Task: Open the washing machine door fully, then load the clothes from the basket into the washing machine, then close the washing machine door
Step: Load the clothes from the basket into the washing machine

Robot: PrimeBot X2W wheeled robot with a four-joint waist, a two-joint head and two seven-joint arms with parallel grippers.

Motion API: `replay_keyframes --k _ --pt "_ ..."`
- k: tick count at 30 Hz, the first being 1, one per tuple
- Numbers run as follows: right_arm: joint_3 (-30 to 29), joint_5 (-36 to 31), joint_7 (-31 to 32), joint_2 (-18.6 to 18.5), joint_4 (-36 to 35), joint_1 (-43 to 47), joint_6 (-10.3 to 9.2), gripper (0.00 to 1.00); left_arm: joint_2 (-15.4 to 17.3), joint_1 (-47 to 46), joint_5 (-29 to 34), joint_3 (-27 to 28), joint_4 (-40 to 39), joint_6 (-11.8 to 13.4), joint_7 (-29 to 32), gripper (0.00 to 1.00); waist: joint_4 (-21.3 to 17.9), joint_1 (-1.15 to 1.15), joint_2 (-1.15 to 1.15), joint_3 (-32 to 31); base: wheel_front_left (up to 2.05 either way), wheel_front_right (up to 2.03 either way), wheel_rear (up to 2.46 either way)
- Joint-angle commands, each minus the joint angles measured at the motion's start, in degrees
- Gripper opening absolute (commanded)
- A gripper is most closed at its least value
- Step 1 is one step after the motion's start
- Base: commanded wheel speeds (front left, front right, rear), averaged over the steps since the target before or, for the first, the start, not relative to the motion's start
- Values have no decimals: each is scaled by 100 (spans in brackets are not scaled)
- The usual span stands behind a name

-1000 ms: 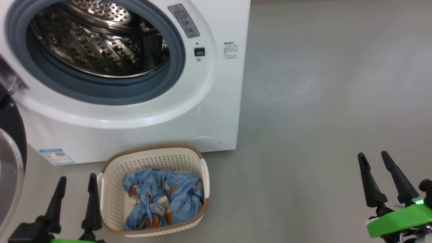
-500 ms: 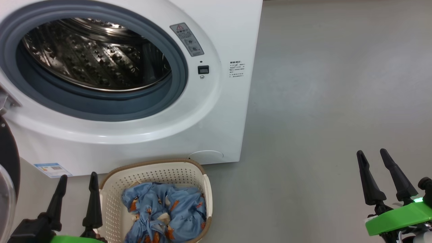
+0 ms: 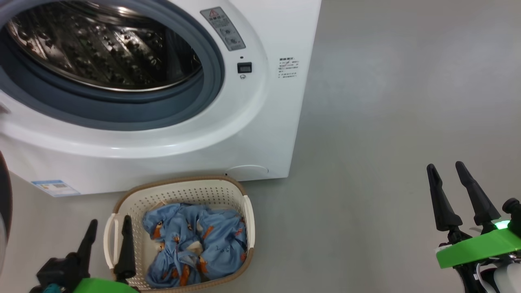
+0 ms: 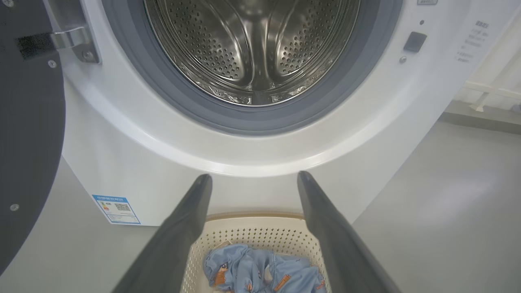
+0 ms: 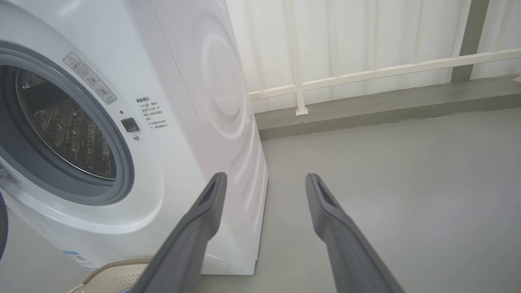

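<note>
The washing machine stands with its steel drum open to view. The washing machine door hangs swung out on the left, black rim toward me. The cream basket sits on the floor below the opening, with the light blue clothes heaped inside. My left gripper is open and empty at the basket's left rim, one finger over its edge. In the left wrist view the left gripper points at the machine's front, above the basket and clothes. My right gripper is open and empty over bare floor, far right.
Grey floor spreads to the right of the machine. A white railing and a low ledge run along the wall behind it. A blue label sits low on the machine's front. The right wrist view catches the basket rim.
The head camera has shifted. Relative to the basket, my left gripper has moved right, so one finger now overlaps the basket's left rim. Both grippers stay open.
</note>
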Motion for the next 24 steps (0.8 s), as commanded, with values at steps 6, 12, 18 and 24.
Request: replay_keyframes --k 6,12,18,24 --pt "80 -90 -52 -105 -215 -296 43 100 152 -562 -221 -107 539 4 -32 100 -18 0 0 373 0 0 0" --pt "98 -161 -52 -44 -287 -546 43 100 229 -1028 -376 -332 1466 4 -32 100 -104 0 0 783 0 0 0" --pt "183 -228 -52 16 -274 -774 43 100 310 -1498 -506 -561 2055 4 -32 100 -133 0 0 1271 0 0 0" --pt "191 -275 -52 83 -294 -991 43 100 410 -1918 -677 -791 2514 4 -32 100 -144 0 0 1682 0 0 0"
